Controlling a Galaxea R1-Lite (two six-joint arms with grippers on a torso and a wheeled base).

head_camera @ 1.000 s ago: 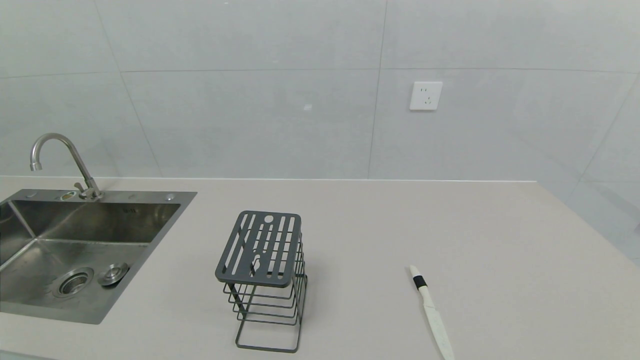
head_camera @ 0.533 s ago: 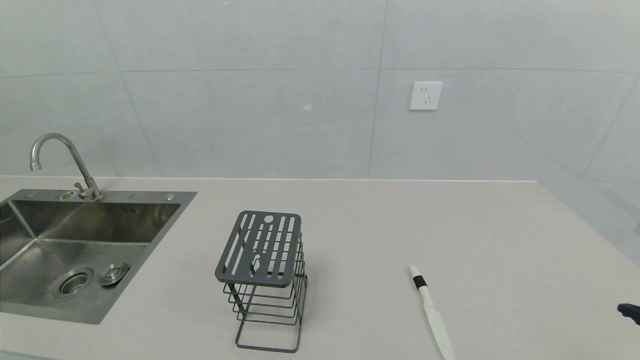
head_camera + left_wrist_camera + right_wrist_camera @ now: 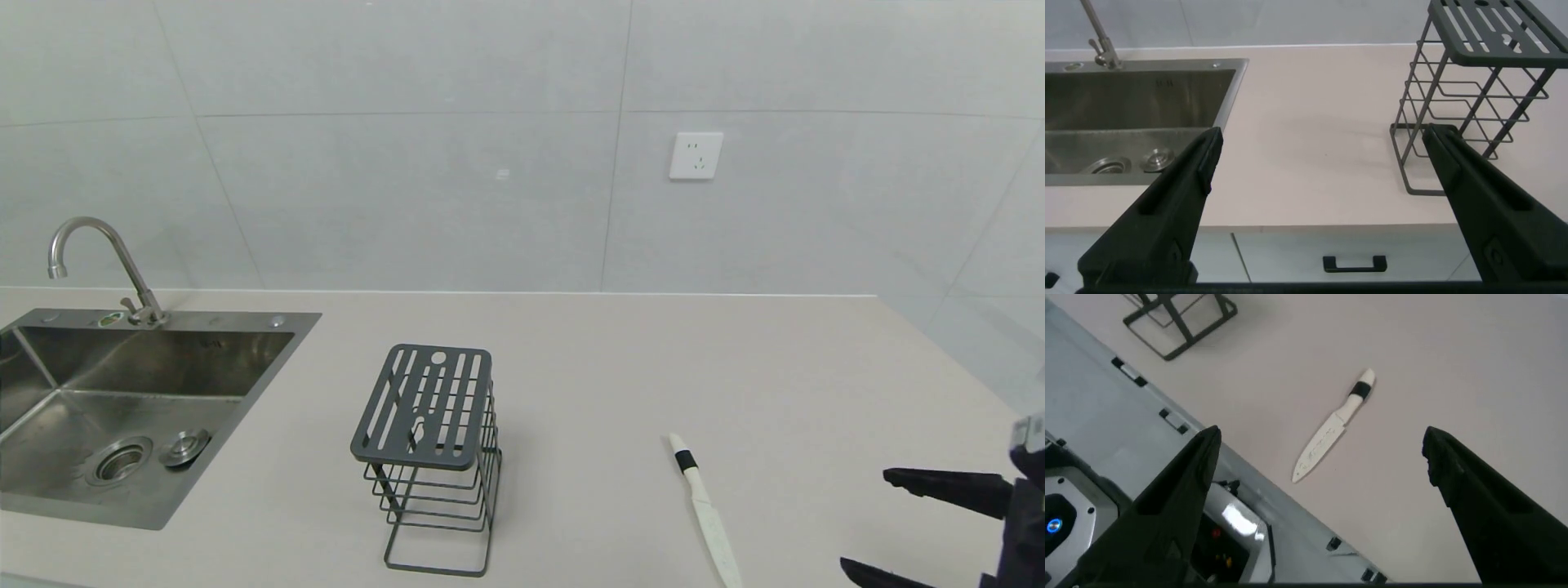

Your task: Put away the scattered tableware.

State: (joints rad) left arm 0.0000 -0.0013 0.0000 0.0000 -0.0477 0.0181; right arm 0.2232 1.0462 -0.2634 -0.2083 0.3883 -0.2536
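Simply white knife [image 3: 703, 505], black-banded handle (left claw [image 3: 1323, 139], right claw [image 3: 865, 518] wide apart)

The knife [image 3: 704, 506] is white all over, slim, with one black band round the handle close to the butt end. It lies flat on the worktop [image 3: 612, 367], near the front edge and toward the right-hand end, butt pointing toward the back edge and blade tip toward the front (slightly slanted, tip further right). From the right wrist view the knife [image 3: 1333, 433] lies alone on bare surface. The rack [image 3: 424, 457] is dark grey wire, several stacked rectangular loops under a slotted top plate. It stands upright about mid-length of the worktop, nearer the front edge, well apart from the knife.
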